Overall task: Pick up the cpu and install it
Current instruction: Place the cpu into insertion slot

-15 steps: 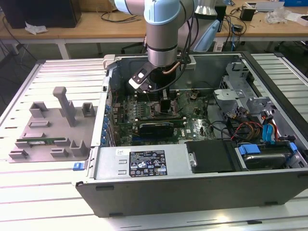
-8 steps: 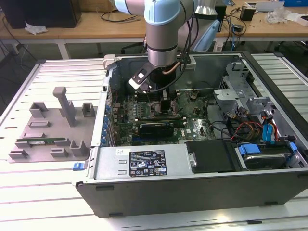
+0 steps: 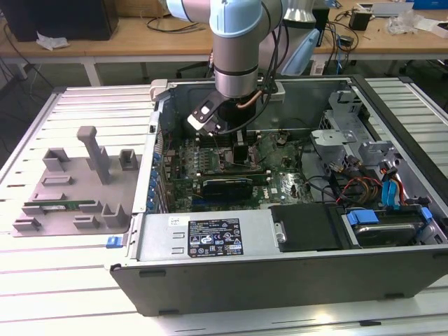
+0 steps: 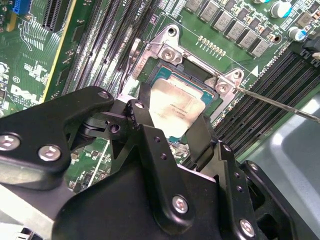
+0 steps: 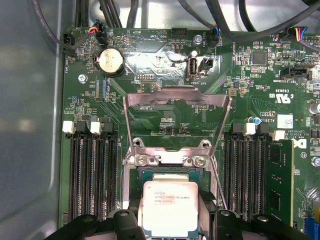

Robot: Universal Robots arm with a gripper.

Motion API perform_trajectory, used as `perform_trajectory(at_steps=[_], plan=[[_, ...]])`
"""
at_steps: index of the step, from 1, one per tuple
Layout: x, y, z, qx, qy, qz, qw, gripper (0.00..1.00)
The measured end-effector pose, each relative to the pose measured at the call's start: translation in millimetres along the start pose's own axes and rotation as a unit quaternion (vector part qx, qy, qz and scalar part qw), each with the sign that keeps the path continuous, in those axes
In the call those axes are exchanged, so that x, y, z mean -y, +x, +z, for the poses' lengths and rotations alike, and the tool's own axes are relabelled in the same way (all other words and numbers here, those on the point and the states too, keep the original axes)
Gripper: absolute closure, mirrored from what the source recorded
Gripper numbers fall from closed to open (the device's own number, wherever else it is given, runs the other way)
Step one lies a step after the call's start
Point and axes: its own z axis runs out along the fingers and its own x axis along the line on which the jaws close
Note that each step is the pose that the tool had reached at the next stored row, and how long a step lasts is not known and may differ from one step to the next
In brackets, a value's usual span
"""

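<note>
- Black fingers (image 4: pixel 142 112) of the gripper (image 4: pixel 172 119) sit closest in both wrist views, one on each side of the cpu (image 4: pixel 177 106).
- They are pressed in on two opposite edges of the cpu, pinching it; its other two edges are free.
- Directly under that pinch lies the socket (image 5: pixel 170 169), so the cpu (image 5: pixel 170 202) is centred between the fingertips of the gripper (image 5: pixel 170 216), not off to one side.
- In the first wrist view the cpu's edges run parallel with the socket frame, with no visible twist.
- A dark strip of socket bed (image 4: pixel 197 72) shows past one free edge in the second wrist view; whether the cpu is fully seated or just above the bed, I cannot tell.
- Swung up off the socket, the load plate (image 5: pixel 177 102) stands clear of the cpu.
- One thin lever (image 4: pixel 280 102) runs out past the socket corner, apart from the fingers.
- Memory slots (image 5: pixel 92 175) flank the socket on both sides.
- From the exterior view, the single arm reaches straight down into the open case (image 3: pixel 280 259), with the gripper (image 3: pixel 241 155) over the middle of the board.
</note>
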Motion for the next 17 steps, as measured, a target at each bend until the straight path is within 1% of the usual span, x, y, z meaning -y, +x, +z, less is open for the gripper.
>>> perform_trajectory(at_steps=[1,2,5,7,9,12,14,17], plan=[[0.0,0.0,0.0,0.0001,0.0001,0.0,1.0,0.46],[0.1,-0.2,-0.3,0.0005,0.0004,0.0,1.0,0.39],[0.1,-0.2,-0.4,0.0007,0.0005,0.0,1.0,0.39],[0.1,-0.2,-2.0,0.0007,0.0005,0.0,1.0,0.39],[-0.1,-0.2,-5.3,0.0006,0.0004,0.0,1.0,0.39],[-0.6,-0.3,-14.6,0.0011,0.0004,0.0,1.0,0.39],[-0.7,-0.2,-16.5,0.0012,0.0004,0.0,1.0,0.39],[-0.7,-0.2,-16.5,0.0012,0.0004,0.0,1.0,0.39]])
